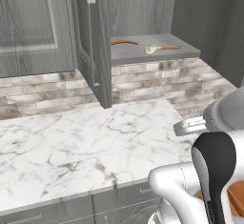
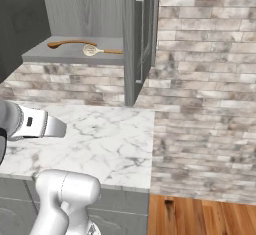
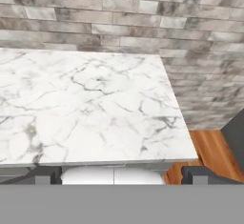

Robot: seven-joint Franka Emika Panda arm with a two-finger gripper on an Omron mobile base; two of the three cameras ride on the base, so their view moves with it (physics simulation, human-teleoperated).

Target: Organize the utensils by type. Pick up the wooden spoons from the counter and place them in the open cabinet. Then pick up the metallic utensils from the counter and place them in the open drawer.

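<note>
Left base view: wooden spoons point(image 1: 151, 48) lying on the open cabinet point(image 1: 143, 52) shelf, above the worktop point(image 1: 86, 142). Darker curved one toward the back left of the shelf, paler-headed one just right of it, handle pointing right, the two apart. Cabinet door point(image 1: 93, 42) standing open, hanging over the back of the worktop. Arm rising past the worktop's right end, hand pointing in over that edge.

Right base view: same spoons sitting on the cabinet shelf, brown one point(image 2: 70, 43) behind, pale-headed one point(image 2: 100, 51) nearer the shelf's front edge, close to the door. Brick wall point(image 2: 205, 79) running behind and right of the worktop; wood floor point(image 2: 200, 214) showing below its right end.

Hand view: looking along the marble worktop toward the brick wall. Fingers point(image 3: 193, 174) standing spread wide, about as far apart as they go, one tip at each bottom corner, gripping nothing, hovering at the worktop's near edge.
</note>
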